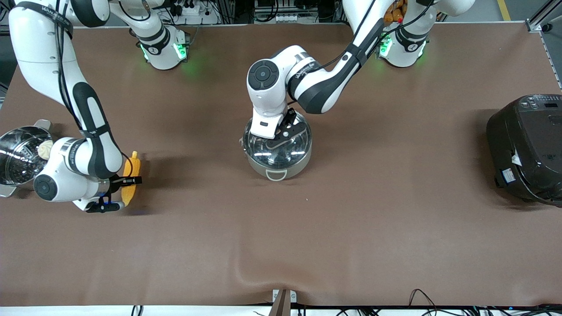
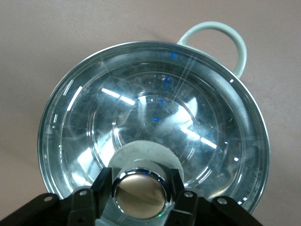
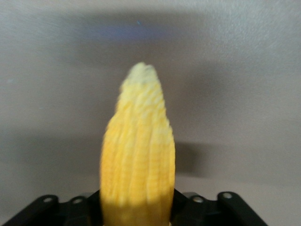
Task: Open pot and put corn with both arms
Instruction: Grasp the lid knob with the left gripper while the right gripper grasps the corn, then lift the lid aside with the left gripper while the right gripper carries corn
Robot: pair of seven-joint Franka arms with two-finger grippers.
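The steel pot (image 1: 277,163) stands mid-table with its clear glass lid (image 1: 290,147) on it. My left gripper (image 1: 284,131) is over the lid's middle. In the left wrist view the left gripper (image 2: 140,194) has its open fingers (image 2: 104,183) on both sides of the copper-coloured knob (image 2: 140,195) of the lid (image 2: 155,113); one pale loop handle (image 2: 221,40) shows. The yellow corn (image 1: 131,173) is at the right arm's end of the table. My right gripper (image 1: 126,181) is shut across its thick part, low at the table. The cob (image 3: 138,160) points away from the right gripper (image 3: 137,209).
A steel pot with a perforated steamer insert (image 1: 19,153) stands close beside the right arm's wrist. A large black rice cooker (image 1: 527,149) sits at the left arm's end. The brown table cover (image 1: 307,228) has a fold near the front edge.
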